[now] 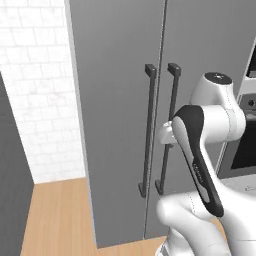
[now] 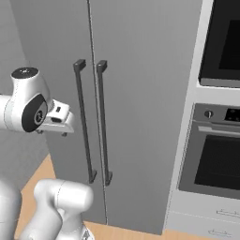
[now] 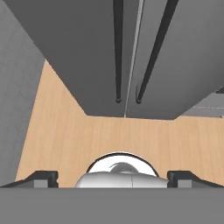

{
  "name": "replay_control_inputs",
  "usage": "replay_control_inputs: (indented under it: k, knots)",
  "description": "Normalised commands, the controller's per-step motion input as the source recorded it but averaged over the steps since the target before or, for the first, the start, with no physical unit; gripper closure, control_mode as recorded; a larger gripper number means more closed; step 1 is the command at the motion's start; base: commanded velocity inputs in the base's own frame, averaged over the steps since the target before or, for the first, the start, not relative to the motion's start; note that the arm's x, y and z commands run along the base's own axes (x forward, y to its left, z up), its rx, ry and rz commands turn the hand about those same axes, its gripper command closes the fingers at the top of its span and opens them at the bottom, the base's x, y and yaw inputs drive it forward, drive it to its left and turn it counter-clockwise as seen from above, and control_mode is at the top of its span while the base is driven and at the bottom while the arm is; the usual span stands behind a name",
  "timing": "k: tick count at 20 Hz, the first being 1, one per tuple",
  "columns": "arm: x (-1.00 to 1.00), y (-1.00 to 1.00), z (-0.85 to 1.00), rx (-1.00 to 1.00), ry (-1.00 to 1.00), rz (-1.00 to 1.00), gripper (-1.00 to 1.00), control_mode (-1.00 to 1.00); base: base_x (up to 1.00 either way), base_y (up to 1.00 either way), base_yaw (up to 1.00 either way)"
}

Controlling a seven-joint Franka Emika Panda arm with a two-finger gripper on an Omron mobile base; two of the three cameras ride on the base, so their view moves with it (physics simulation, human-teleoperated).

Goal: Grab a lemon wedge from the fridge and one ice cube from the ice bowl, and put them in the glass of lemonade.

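Note:
The fridge (image 1: 115, 100) (image 2: 140, 84) (image 3: 78, 52) is a tall grey cabinet right in front of me, with both doors shut. Two long dark bar handles (image 1: 148, 130) (image 2: 82, 122) flank the centre seam. My gripper (image 2: 52, 133) (image 3: 113, 179) hangs in front of the left door, a little left of the handles and about halfway up them, pointing down at the floor. Its fingertips (image 3: 41, 178) stand wide apart and open with nothing between them. In the left base view the hand (image 1: 165, 134) sits half behind my forearm. The lemon wedge, ice cube, ice bowl and glass of lemonade are out of view.
A built-in oven (image 2: 218, 159) with a second dark-windowed unit (image 2: 225, 42) above it and drawers (image 2: 206, 218) below stands right of the fridge. A white brick wall (image 1: 35, 100) and a dark panel (image 1: 10, 190) lie to the left. The floor (image 3: 131, 140) is wooden.

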Motion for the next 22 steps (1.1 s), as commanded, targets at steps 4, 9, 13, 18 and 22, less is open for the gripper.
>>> replay_control_inputs:
  k: [4,9,13,18,22]
  knots:
    - [0.00,0.00,0.00,0.00,0.00,0.00,-1.00,1.00,-1.00,-0.01,-0.06]
    - [0.00,0.00,0.00,0.00,0.00,0.00,-1.00,1.00,-0.65,-0.11,-0.02]
    - [0.00,0.00,0.00,0.00,0.00,0.00,-1.00,1.00,-0.09,-0.46,0.00]
    - [0.00,0.00,0.00,0.00,0.00,0.00,-1.00,1.00,0.50,-0.27,0.00]
    - [0.00,0.00,0.00,0.00,0.00,0.00,-1.00,1.00,0.54,0.00,0.00]
